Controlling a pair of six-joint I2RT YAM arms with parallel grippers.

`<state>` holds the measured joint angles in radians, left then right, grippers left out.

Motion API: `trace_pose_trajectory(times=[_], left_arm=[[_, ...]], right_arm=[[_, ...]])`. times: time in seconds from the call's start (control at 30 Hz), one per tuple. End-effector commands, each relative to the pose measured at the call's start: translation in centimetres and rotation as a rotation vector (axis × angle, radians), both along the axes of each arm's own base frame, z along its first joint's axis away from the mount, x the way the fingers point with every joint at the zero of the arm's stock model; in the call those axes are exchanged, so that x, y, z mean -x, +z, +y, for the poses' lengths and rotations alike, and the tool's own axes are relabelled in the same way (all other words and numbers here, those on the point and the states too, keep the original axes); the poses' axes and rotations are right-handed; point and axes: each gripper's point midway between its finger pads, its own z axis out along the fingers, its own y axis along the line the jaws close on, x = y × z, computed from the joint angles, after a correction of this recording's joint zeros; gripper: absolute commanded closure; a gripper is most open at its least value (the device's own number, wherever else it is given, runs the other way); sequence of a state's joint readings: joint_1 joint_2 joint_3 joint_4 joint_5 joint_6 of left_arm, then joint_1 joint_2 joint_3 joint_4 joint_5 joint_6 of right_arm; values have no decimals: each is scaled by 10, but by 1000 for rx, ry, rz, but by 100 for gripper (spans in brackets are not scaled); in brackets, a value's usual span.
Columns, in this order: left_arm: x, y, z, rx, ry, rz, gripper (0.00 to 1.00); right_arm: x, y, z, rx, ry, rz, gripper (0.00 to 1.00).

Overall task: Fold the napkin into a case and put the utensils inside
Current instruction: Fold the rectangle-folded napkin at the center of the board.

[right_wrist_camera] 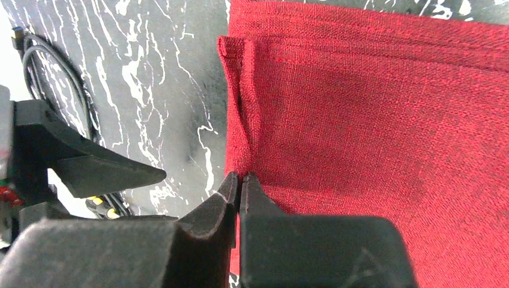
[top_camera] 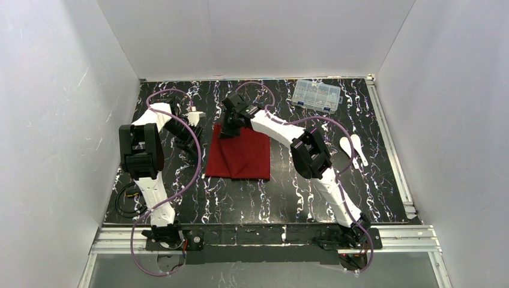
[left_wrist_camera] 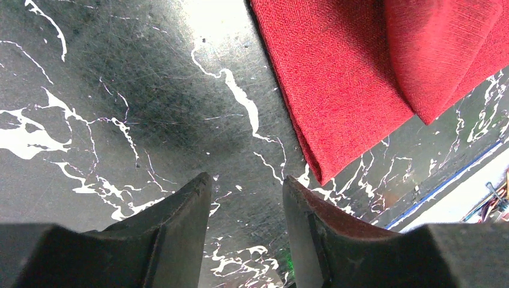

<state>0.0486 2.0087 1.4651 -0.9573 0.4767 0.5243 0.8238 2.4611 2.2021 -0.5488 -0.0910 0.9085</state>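
The deep red napkin (top_camera: 240,157) lies mid-table as a broad folded rectangle in layers, not a small case. My right gripper (top_camera: 231,127) is at its far left corner. In the right wrist view it (right_wrist_camera: 241,178) is shut on the napkin's (right_wrist_camera: 372,138) doubled left edge. My left gripper (top_camera: 191,137) hovers just left of the cloth. Its jaws (left_wrist_camera: 247,180) stand open over bare table, with the napkin's corner (left_wrist_camera: 336,78) up to the right. Two white utensils (top_camera: 353,147) lie side by side on the right, away from both grippers.
A clear plastic compartment box (top_camera: 316,95) sits at the back right. A black cable coil (top_camera: 127,201) lies at the table's left near edge. A metal rail (top_camera: 390,150) runs along the right side. One left finger (right_wrist_camera: 108,171) shows beside the napkin in the right wrist view.
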Motion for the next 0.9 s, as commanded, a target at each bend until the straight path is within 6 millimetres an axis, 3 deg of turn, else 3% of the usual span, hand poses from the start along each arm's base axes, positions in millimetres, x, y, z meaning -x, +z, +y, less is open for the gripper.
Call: trace_pose_trajectory(times=[0.0,0.13,0.23,0.4,0.53,0.63,0.73,0.87], left_arm=[[2,12,0,-1,-12,-25,55],[2,14,0,-2,-11,-29,54],[2,15,0,-1,-9,-28,50],[2,17,2,-14,-5,-33,41],[3,21,3,-25,-4,-41,38],[5,26,3,-26,-2,-43,37],[9,31,2,-20,-3,-42,38],[14,32,1,-13,-4,-31,39]], right_arm=[[-3,11,23,-85,3,-6,99],[-3,5,28,-104,4,6,97],[-2,4,34,-129,19,14,86],[-4,15,39,-155,39,-3,55],[-10,35,33,-168,50,-37,43],[-17,57,20,-170,58,-72,40],[-20,74,-8,-120,55,-96,39],[0,77,-51,-49,46,-98,32]])
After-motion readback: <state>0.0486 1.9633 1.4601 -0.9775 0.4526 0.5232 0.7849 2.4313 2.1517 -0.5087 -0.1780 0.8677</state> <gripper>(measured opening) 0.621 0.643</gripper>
